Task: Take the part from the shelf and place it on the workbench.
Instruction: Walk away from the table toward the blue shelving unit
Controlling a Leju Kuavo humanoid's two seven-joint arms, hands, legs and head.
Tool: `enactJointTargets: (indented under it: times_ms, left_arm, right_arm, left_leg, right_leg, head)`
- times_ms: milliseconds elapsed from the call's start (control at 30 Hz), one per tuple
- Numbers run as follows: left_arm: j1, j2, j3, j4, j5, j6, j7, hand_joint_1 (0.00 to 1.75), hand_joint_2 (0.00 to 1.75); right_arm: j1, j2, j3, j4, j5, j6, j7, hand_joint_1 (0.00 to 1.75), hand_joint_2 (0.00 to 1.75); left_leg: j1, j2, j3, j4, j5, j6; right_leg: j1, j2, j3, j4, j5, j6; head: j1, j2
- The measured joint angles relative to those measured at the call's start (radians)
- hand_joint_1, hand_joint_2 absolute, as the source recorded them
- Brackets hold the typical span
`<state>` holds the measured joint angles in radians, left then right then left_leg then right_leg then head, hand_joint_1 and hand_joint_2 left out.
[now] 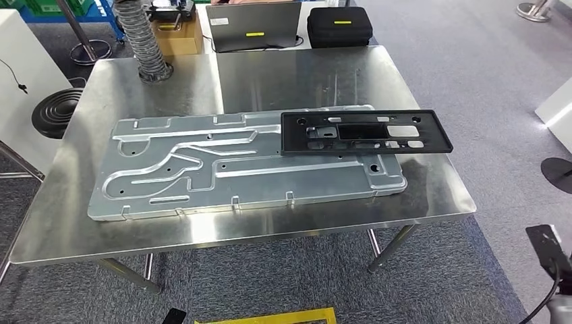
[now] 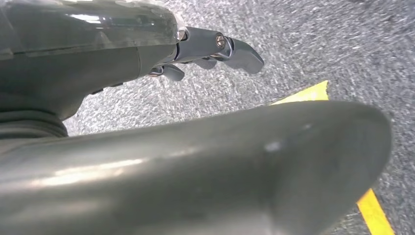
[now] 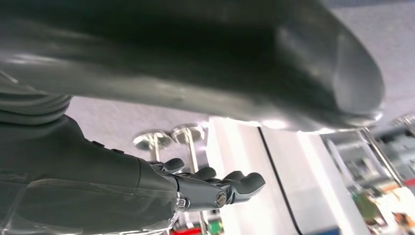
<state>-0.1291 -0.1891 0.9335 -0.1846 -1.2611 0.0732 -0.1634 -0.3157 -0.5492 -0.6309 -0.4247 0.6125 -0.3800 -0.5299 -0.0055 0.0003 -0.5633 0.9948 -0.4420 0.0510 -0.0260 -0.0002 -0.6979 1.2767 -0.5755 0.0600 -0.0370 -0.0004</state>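
A black rectangular frame part (image 1: 364, 132) with cut-out windows lies on the right end of a large stamped silver metal panel (image 1: 222, 169), which rests flat on the steel workbench (image 1: 168, 81). In the left wrist view my left hand (image 2: 210, 54) hangs over grey carpet, fingers loosely extended and holding nothing. In the right wrist view my right hand (image 3: 215, 183) is also free of any object, its fingers stretched out and apart, with blurred white furniture behind it.
A ribbed grey hose (image 1: 145, 40) stands at the bench's back left. Behind the bench sit a laptop (image 1: 253, 25), a black case (image 1: 339, 25) and a cardboard box (image 1: 177, 34). Yellow floor tape (image 1: 270, 317) lies before the bench; my right arm's black wrist camera mount is at lower right.
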Motion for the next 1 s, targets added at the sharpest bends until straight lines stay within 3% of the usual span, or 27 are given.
enactJointTargets:
  times_ms: [33, 100, 167, 233, 300, 367, 433, 500, 533, 567, 633, 667, 700, 767, 800, 867, 933, 1000]
  left_arm:
    - [0.002, 0.0, 0.0, 0.0, 0.0, 0.0, 0.001, 0.0, 0.0]
    - [0.003, 0.0, 0.0, 0.0, 0.0, 0.0, 0.002, 0.0, 0.0]
    - [0.002, 0.0, 0.0, 0.0, 0.001, 0.0, 0.003, 0.0, 0.0]
    - [0.002, 0.001, 0.0, 0.0, 0.003, 0.0, 0.004, 0.0, 0.0]
    - [0.005, 0.001, 0.0, 0.0, 0.005, 0.0, 0.006, 0.0, 0.0]
    - [0.006, 0.002, 0.0, 0.0, 0.008, 0.0, 0.008, 0.0, 0.0]
    - [0.008, 0.002, 0.0, 0.0, 0.01, 0.0, 0.01, 0.0, 0.0]
    - [0.011, 0.003, 0.001, 0.0, 0.01, 0.001, 0.011, 0.0, 0.0]
    - [0.013, 0.003, 0.001, 0.0, 0.01, 0.002, 0.011, 0.0, 0.0]
    - [0.014, 0.004, 0.002, 0.0, 0.01, 0.002, 0.011, 0.0, 0.0]
    - [0.013, 0.005, 0.002, 0.0, 0.01, 0.003, 0.011, 0.0, 0.0]
    - [0.012, 0.006, 0.002, 0.0, 0.01, 0.004, 0.011, 0.0, 0.0]
    - [0.012, 0.007, 0.002, 0.0, 0.01, 0.005, 0.011, 0.0, 0.0]
    - [0.014, 0.008, 0.002, 0.0, 0.011, 0.006, 0.011, 0.0, 0.0]
    - [0.015, 0.008, 0.002, 0.0, 0.011, 0.007, 0.011, 0.0, 0.0]
    - [0.013, 0.009, 0.003, 0.0, 0.011, 0.009, 0.011, 0.0, 0.0]
    - [0.013, 0.009, 0.003, 0.0, 0.01, 0.009, 0.012, 0.0, 0.0]
    - [0.014, 0.009, 0.003, 0.0, 0.007, 0.008, 0.014, 0.0, 0.0]
  right_arm:
    - [0.007, 0.008, -0.003, 0.002, -0.002, -0.001, 0.002, 0.0, 0.0]
    - [0.015, 0.019, -0.012, 0.007, -0.006, -0.003, 0.006, 0.0, 0.0]
    - [0.021, 0.028, -0.02, 0.011, -0.008, -0.005, 0.008, 0.0, 0.0]
    - [0.031, 0.035, -0.028, 0.015, -0.009, -0.005, 0.012, 0.0, 0.0]
    - [0.044, 0.048, -0.041, 0.021, -0.01, -0.002, 0.018, 0.0, 0.0]
    - [0.057, 0.069, -0.055, 0.03, -0.013, 0.002, 0.024, 0.0, 0.0]
    - [0.074, 0.09, -0.069, 0.041, -0.018, 0.004, 0.029, 0.0, 0.0]
    - [0.09, 0.11, -0.083, 0.053, -0.023, 0.005, 0.035, 0.0, 0.0]
    - [0.096, 0.119, -0.09, 0.059, -0.025, 0.006, 0.038, 0.0, 0.0]
    - [0.103, 0.128, -0.098, 0.065, -0.026, 0.007, 0.041, 0.0, 0.0]
    - [0.115, 0.143, -0.11, 0.076, -0.027, 0.011, 0.045, 0.0, 0.0]
    - [0.119, 0.151, -0.116, 0.082, -0.028, 0.015, 0.046, 0.0, 0.0]
    - [0.123, 0.159, -0.121, 0.087, -0.028, 0.018, 0.047, 0.0, 0.0]
    - [0.13, 0.174, -0.13, 0.097, -0.029, 0.024, 0.051, 0.0, 0.0]
    - [0.135, 0.181, -0.135, 0.101, -0.032, 0.027, 0.055, 0.0, 0.0]
    - [0.142, 0.196, -0.144, 0.11, -0.04, 0.034, 0.065, 0.0, 0.0]
    - [0.147, 0.213, -0.154, 0.119, -0.047, 0.04, 0.074, 0.0, 0.0]
    - [0.157, 0.238, -0.165, 0.129, -0.054, 0.047, 0.083, 0.0, 0.0]
  left_leg:
    - [0.0, 0.0, -0.002, 0.002, 0.001, -0.001]
    - [0.0, 0.0, -0.005, 0.008, 0.001, -0.005]
    - [-0.002, 0.0, -0.008, 0.012, 0.002, -0.015]
    - [-0.003, -0.001, -0.012, 0.012, 0.007, -0.027]
    - [-0.001, -0.001, -0.017, 0.019, 0.001, -0.039]
    - [0.0, -0.002, -0.042, 0.083, -0.052, -0.048]
    - [0.001, -0.002, -0.09, 0.215, -0.135, -0.053]
    - [0.001, -0.002, -0.115, 0.303, -0.171, -0.054]
    - [0.001, -0.002, -0.1, 0.29, -0.161, -0.052]
    - [0.001, -0.002, -0.065, 0.238, -0.136, -0.048]
    - [-0.003, -0.003, 0.027, 0.085, -0.084, -0.036]
    - [-0.005, -0.003, 0.057, 0.03, -0.069, -0.032]
    - [-0.007, -0.002, 0.07, 0.002, -0.064, -0.028]
    - [-0.008, -0.001, 0.067, -0.007, -0.054, -0.022]
    - [-0.007, 0.0, 0.065, -0.01, -0.046, -0.016]
    - [-0.003, 0.004, 0.055, -0.017, -0.026, -0.004]
    - [-0.002, 0.006, 0.034, -0.017, -0.011, 0.001]
    - [-0.002, 0.008, 0.011, -0.013, 0.004, -0.001]
  right_leg:
    - [-0.002, 0.0, 0.017, -0.025, 0.02, 0.001]
    - [-0.005, -0.002, 0.092, -0.159, 0.076, -0.002]
    - [0.001, -0.002, 0.143, -0.26, 0.105, -0.012]
    - [0.009, 0.0, 0.144, -0.273, 0.11, -0.025]
    - [0.007, -0.001, 0.14, -0.28, 0.119, -0.04]
    - [0.004, -0.003, 0.134, -0.286, 0.13, -0.055]
    - [0.006, -0.005, 0.123, -0.285, 0.138, -0.062]
    - [0.009, -0.005, 0.11, -0.283, 0.145, -0.064]
    - [0.01, -0.005, 0.104, -0.281, 0.149, -0.064]
    - [0.012, -0.004, 0.1, -0.28, 0.153, -0.063]
    - [0.015, -0.002, 0.094, -0.277, 0.16, -0.059]
    - [0.017, -0.002, 0.092, -0.276, 0.164, -0.054]
    - [0.018, -0.002, 0.09, -0.275, 0.168, -0.049]
    - [0.017, -0.001, 0.087, -0.277, 0.178, -0.037]
    - [0.015, -0.001, 0.084, -0.274, 0.174, -0.031]
    - [0.012, 0.0, 0.065, -0.229, 0.125, -0.019]
    - [0.009, 0.0, 0.023, -0.108, 0.033, -0.009]
    - [0.006, -0.001, 0.0, -0.002, -0.018, -0.001]
  head:
    - [0.0, 0.0]
    - [0.0, 0.0]
    - [0.0, 0.0]
    - [0.0, 0.0]
    - [0.0, 0.0]
    - [0.0, 0.0]
    - [0.0, 0.0]
    - [0.0, 0.0]
    - [0.0, 0.0]
    - [0.0, 0.0]
    - [0.0, 0.0]
    - [0.0, 0.0]
    - [0.0, 0.0]
    - [0.0, 0.0]
    - [0.0, 0.0]
    - [0.0, 0.0]
    - [0.0, 0.0]
    - [0.0, 0.0]
